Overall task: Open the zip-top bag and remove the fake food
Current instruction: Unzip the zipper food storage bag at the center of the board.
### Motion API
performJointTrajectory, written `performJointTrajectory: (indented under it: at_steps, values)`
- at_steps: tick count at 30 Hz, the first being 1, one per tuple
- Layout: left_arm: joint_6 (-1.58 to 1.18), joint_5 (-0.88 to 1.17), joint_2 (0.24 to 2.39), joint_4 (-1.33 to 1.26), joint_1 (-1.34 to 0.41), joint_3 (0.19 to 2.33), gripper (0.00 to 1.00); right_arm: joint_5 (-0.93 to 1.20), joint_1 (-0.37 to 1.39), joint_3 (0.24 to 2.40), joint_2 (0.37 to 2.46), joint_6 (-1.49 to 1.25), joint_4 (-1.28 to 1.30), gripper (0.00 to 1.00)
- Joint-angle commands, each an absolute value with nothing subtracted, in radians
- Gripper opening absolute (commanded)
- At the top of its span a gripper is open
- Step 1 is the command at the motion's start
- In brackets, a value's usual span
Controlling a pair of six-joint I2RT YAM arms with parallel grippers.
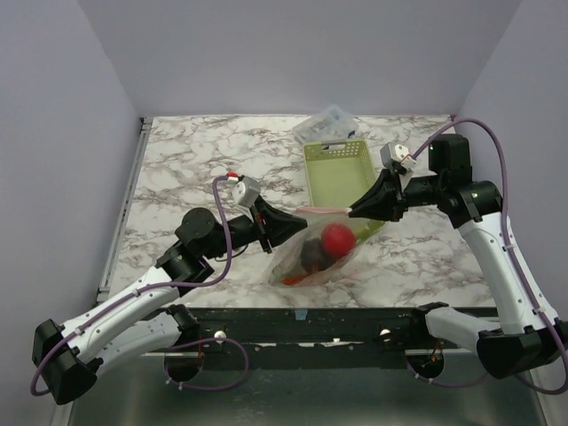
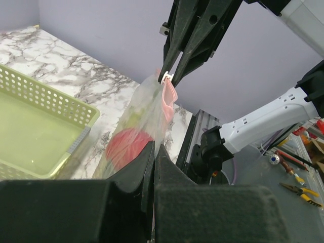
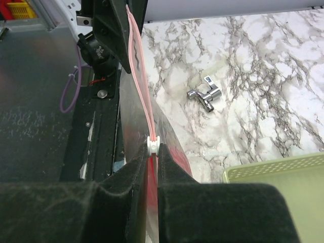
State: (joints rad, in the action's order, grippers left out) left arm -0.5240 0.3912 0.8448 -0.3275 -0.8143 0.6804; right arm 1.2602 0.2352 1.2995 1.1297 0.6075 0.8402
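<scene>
The clear zip-top bag [image 1: 321, 248] hangs stretched between my two grippers above the middle of the table. Inside it I see a red round fruit [image 1: 335, 238], a dark beet [image 1: 311, 256] and an orange piece at the bottom. My left gripper [image 1: 302, 224] is shut on the bag's left top corner [image 2: 154, 147]. My right gripper [image 1: 356, 211] is shut on the white slider [image 3: 153, 144] of the pink zip strip [image 3: 137, 61]. In the left wrist view the right gripper's fingertips [image 2: 167, 76] pinch the slider above the red fruit [image 2: 126, 147].
A pale green slotted basket [image 1: 339, 170] stands just behind the bag; it also shows in the left wrist view [image 2: 45, 101]. A clear rigid box [image 1: 326, 126] lies behind the basket. A small metal part [image 3: 205, 95] lies on the marble table.
</scene>
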Motion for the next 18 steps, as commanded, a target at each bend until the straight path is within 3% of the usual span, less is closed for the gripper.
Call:
performJointTrajectory:
  at_steps: [1, 18]
  values:
    - [-0.531, 0.361, 0.813, -0.370, -0.816, 0.682, 0.00, 1.266, 0.208, 1.277, 1.107, 0.624, 0.848, 0.03]
    - [-0.500, 0.324, 0.767, -0.326, -0.815, 0.660, 0.00, 1.259, 0.099, 1.243, 1.059, 0.553, 0.772, 0.03]
